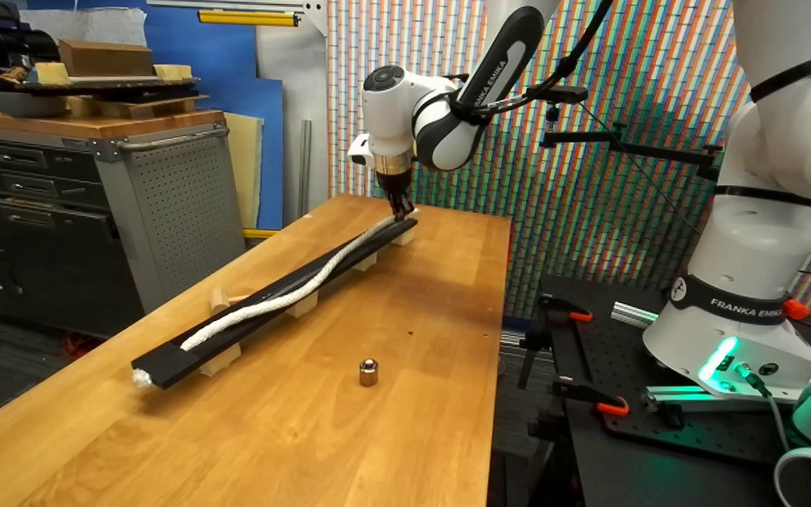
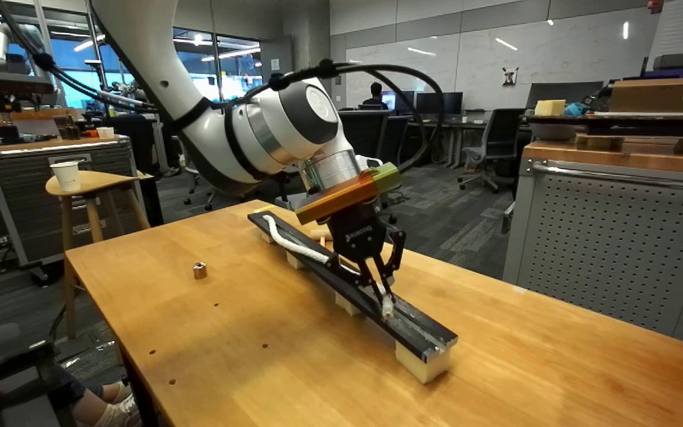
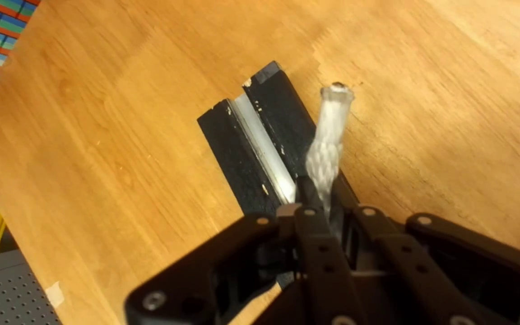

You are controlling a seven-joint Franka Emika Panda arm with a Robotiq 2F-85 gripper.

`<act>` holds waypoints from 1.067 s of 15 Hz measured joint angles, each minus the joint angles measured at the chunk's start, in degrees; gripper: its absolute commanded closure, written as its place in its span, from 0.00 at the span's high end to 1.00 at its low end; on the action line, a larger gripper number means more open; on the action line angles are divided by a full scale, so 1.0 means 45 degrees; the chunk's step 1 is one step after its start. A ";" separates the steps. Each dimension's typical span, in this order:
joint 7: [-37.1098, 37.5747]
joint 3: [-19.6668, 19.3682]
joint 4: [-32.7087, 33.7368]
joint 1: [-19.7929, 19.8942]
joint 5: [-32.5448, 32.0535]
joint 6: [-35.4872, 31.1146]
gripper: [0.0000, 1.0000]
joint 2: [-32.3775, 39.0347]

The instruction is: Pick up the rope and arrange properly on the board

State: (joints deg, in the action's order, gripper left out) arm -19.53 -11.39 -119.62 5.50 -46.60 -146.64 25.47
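Over the counter [image 2: 246, 317], your end effector [image 2: 386, 297] pinched the rope [image 3: 327, 151] near one end, seemingly mid-arranging; it next needed centring along the board [image 3: 237, 158].

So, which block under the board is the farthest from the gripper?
The block near the end of the board opposite the gripper; the other three stand closer.

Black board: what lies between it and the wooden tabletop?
Several pale blocks, spaced apart along its length, lie between the board and the wooden tabletop, raising it off the surface. Both exterior views show this.
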 measured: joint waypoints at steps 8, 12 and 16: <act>-0.4641 0.0781 0.0421 0.1061 -0.0116 -0.0274 0.03 0.0688; -0.5814 0.0785 0.1151 0.1122 -0.0116 -0.0179 0.03 0.1099; -0.6312 0.0760 0.2079 0.1259 -0.0116 -0.0158 0.03 0.1691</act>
State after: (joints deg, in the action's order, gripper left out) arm -47.93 -7.97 -110.27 11.16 -47.12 -147.35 33.08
